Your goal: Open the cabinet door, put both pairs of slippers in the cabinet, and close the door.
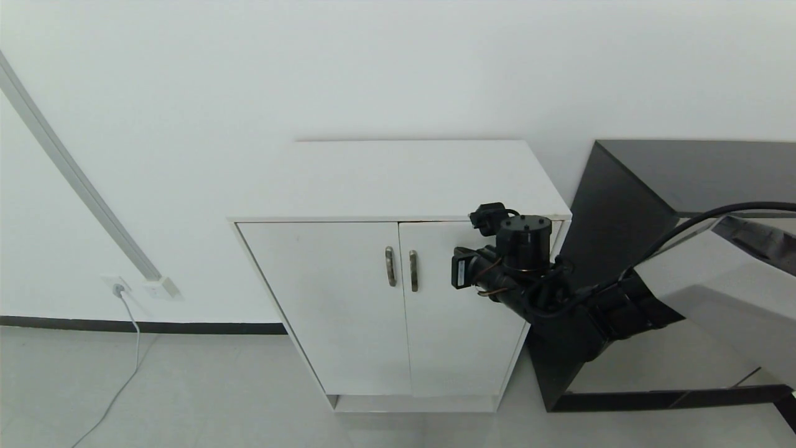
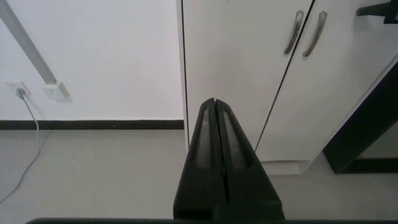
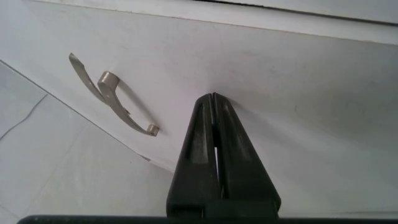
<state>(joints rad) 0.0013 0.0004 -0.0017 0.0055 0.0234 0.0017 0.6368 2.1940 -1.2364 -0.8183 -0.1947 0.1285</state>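
White door [image 3: 298, 81]: right tool [image 3: 213, 98] clenched empty, tip against it (handle [image 3: 107, 79] nearby), right arm [image 1: 559, 311] outstretched; left tool [image 2: 214, 102] clenched too.

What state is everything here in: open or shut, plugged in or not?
left cabinet door: shut
right cabinet door: slightly ajar
left gripper: jaws shut, holding nothing
right gripper: jaws shut, holding nothing
wall socket: cable plugged in

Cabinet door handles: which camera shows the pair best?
Head view: both handles show full length, side by side, with nothing in front of them. The left wrist view has both handles too, farther off and at a slant. The right wrist view has both handles close up, one partly behind the other.
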